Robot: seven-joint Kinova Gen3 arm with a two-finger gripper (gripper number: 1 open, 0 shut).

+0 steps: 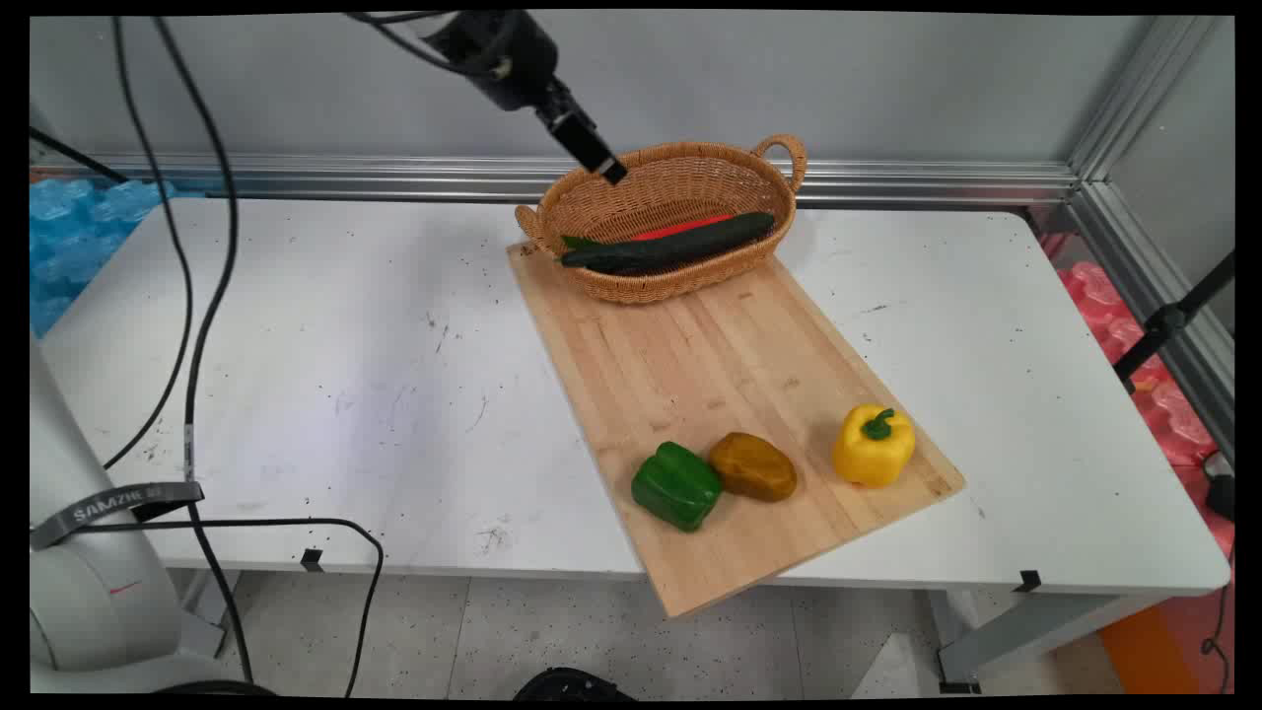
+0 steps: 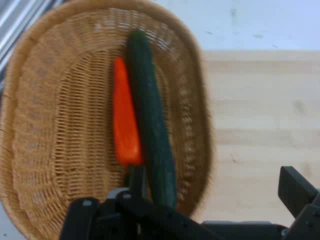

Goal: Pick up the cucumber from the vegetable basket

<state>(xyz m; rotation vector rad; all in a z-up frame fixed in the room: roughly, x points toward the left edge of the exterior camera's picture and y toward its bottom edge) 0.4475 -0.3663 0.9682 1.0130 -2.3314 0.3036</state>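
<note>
Now poised above wicker basket (image 2: 60, 150) holding cucumber (image 2: 150, 125) and carrot (image 2: 125, 120); fingers (image 2: 295, 192) spread, empty; cucumber likely stiff, smooth.

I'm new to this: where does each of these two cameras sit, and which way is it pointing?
Main view: fixed above the table's near side, looking down across it to the wall; the gripper hangs over the basket, cables dangling at left.
Hand view: on the hand, looking down into the basket; black linkage and a finger rise from the bottom.
Shared: basket, cucumber, carrot, wooden board.
</note>
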